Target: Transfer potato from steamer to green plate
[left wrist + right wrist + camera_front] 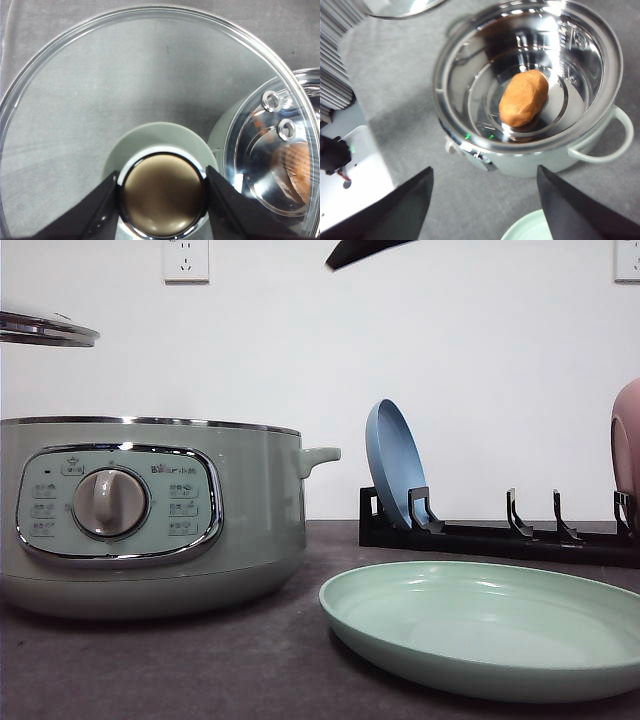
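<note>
One potato [523, 98] in open steamer [530, 85], green plate [530, 227] cropped, seemingly empty.

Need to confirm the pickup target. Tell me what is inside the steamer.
Inside the steamer lies one potato on the shiny metal bottom, uncovered, since the lid is held off to the side. The floor under the potato is hidden.

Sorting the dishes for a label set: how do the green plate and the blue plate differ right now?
The green plate lies flat on the table, while the blue plate stands on edge in the black rack. The green plate sits nearer the camera; the blue plate is behind it, by the wall. One is pale mint, the other dusty blue. Both are round, shallow and hold nothing.
</note>
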Controlling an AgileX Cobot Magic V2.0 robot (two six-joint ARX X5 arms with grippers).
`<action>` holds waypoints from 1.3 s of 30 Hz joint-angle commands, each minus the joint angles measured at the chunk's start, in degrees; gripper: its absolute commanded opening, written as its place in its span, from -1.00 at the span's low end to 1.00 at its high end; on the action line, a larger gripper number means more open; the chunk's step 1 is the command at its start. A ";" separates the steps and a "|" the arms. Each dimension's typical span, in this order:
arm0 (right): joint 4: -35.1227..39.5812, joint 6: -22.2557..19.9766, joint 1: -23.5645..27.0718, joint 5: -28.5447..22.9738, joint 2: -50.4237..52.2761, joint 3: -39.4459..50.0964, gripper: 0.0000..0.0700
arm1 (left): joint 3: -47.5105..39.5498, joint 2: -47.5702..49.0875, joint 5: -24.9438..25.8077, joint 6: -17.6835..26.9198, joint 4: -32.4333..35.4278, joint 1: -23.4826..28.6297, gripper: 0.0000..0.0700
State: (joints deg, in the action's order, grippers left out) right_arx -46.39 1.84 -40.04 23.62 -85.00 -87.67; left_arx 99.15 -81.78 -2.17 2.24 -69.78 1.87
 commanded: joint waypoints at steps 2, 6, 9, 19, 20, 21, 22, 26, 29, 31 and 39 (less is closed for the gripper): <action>0.55 1.16 -1.28 -0.60 -4.92 -5.78 0.19 | 1.62 0.17 0.00 0.30 1.74 0.11 -0.99; -0.54 1.17 -2.61 -2.55 -12.20 -13.89 0.24 | 1.62 0.17 0.00 0.28 1.80 0.11 -0.99; -1.37 1.17 -3.69 -3.99 -18.13 -19.74 0.37 | 1.62 0.17 0.00 0.28 1.86 0.14 -0.99; 0.09 1.55 -6.36 -9.80 -32.32 -28.85 0.39 | 1.62 0.17 0.00 0.11 1.88 0.42 -0.99; 0.51 1.89 -6.54 -10.35 -33.14 -28.90 0.39 | 1.62 0.17 0.00 0.11 1.93 0.42 -0.99; 0.87 2.17 -6.69 -10.81 -33.90 -28.93 0.39 | 1.62 0.17 0.00 0.11 1.98 0.42 -0.99; 1.15 2.27 -6.78 -11.14 -34.58 -28.93 0.39 | 1.62 0.17 0.00 0.11 2.03 0.42 -0.99; 2.03 2.30 -7.26 -14.80 -36.91 -28.93 0.41 | 1.62 0.17 0.00 0.09 2.02 0.42 -0.99; 2.84 2.61 -7.46 -15.15 -38.35 -28.93 0.42 | 1.62 0.17 0.00 0.09 2.03 0.42 -0.99; 3.28 3.31 -7.60 -15.42 -39.21 -28.93 0.42 | 1.62 0.17 0.00 0.09 2.01 0.42 -0.99; 3.85 3.55 -8.25 -18.87 -42.41 -28.92 0.42 | 1.62 0.17 0.00 0.07 1.97 0.42 -0.99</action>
State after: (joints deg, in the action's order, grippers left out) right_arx -43.00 4.77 -47.59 5.23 -125.80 -114.83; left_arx 99.15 -81.78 -2.07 2.24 -69.69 2.20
